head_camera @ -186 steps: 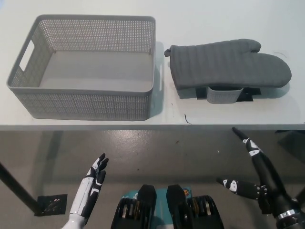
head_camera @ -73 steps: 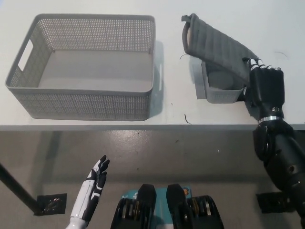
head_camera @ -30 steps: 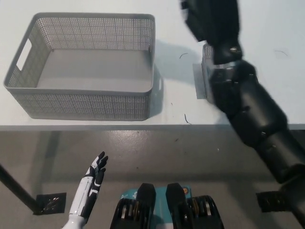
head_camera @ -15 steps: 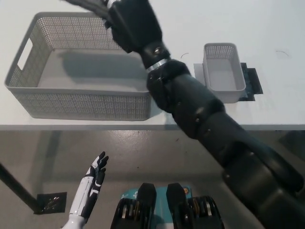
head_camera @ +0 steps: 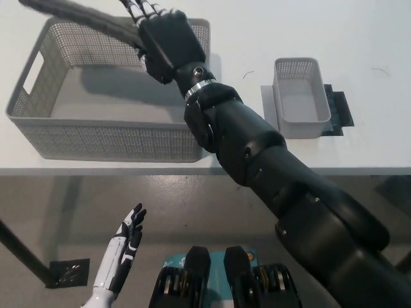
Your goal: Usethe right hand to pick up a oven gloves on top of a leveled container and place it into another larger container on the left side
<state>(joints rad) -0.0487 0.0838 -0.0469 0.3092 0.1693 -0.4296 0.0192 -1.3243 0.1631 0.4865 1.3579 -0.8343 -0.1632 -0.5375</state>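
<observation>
My black right hand [head_camera: 162, 40] reaches across the table and carries the grey oven glove [head_camera: 77, 15], holding it above the back of the large grey perforated basket [head_camera: 38, 131] at the left. The glove stretches out to the upper left of the hand, over the basket's far rim. The small grey container [head_camera: 299, 106] that bore the glove stands uncovered at the right, on a black base. My white left hand [head_camera: 128, 236] rests low at the lower left, below the table's edge, fingers apart and holding nothing.
The white table [head_camera: 372, 141] runs across the top half; its front edge lies just below the basket. My right forearm crosses the picture diagonally, covering the basket's right end. Grey floor shows below.
My right hand has carried the glove further left over the basket, and more of the glove now shows. The left hand has not moved.
</observation>
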